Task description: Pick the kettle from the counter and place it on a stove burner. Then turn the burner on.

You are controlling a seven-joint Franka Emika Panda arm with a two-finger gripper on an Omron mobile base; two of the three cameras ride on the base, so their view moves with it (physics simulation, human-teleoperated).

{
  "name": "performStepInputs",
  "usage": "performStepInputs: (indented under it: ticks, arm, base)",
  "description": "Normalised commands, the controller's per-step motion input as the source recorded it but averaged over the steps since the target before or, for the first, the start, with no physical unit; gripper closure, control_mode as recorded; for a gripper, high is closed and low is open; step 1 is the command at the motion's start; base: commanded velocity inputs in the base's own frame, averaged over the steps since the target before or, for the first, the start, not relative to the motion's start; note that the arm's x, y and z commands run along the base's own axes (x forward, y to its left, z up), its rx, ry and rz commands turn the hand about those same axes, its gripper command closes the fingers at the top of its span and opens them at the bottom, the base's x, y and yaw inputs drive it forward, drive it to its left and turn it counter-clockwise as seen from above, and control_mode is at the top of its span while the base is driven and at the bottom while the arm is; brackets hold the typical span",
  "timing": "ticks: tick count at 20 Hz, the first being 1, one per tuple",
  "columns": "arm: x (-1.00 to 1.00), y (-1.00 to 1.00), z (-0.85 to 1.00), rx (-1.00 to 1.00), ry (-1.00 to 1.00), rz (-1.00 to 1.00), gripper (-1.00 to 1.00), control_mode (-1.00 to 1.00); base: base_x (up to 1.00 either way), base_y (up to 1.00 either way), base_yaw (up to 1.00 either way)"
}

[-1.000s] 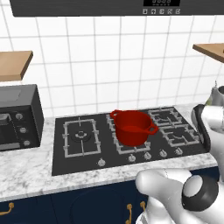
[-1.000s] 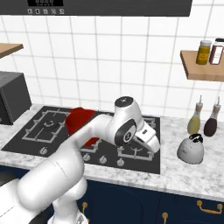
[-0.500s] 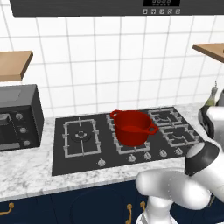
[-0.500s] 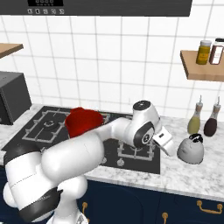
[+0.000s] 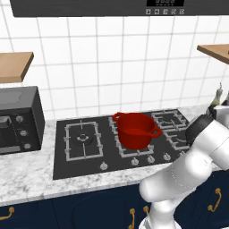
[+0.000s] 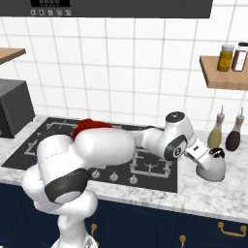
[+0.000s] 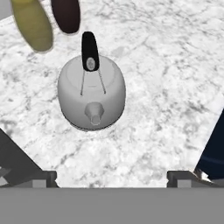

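The kettle (image 7: 92, 97) sits on the marbled counter (image 7: 166, 78) directly below my claw (image 7: 111, 176), whose fingers are spread wide and empty. Its smooth metal dome looks slippery, so the rigid black handle (image 7: 89, 51) is my best hold. Two bottles (image 7: 33, 24) stand just beyond.

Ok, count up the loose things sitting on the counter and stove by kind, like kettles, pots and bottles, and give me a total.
Kettles: 1, the kettle
Pots: 1, the red pot
Bottles: 2, the olive bottle and the dark bottle
Microwaves: 1, the microwave
Total: 5
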Motion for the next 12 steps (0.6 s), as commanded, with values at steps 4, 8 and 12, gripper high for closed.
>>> performStepInputs:
  ticks: [4, 8, 12]
  arm:
    - [0.51, -0.53, -0.18, 0.00, -0.01, 0.00, -1.00, -1.00]
    - [0.50, -0.48, -0.21, 0.02, -0.02, 0.00, -1.00, -1.00]
    - [0.36, -0.51, -0.04, 0.05, 0.00, 0.00, -1.00, -1.00]
  base:
    - [0.00, 0.00, 0.00]
    - [0.00, 0.00, 0.00]
    - [0.00, 0.00, 0.00]
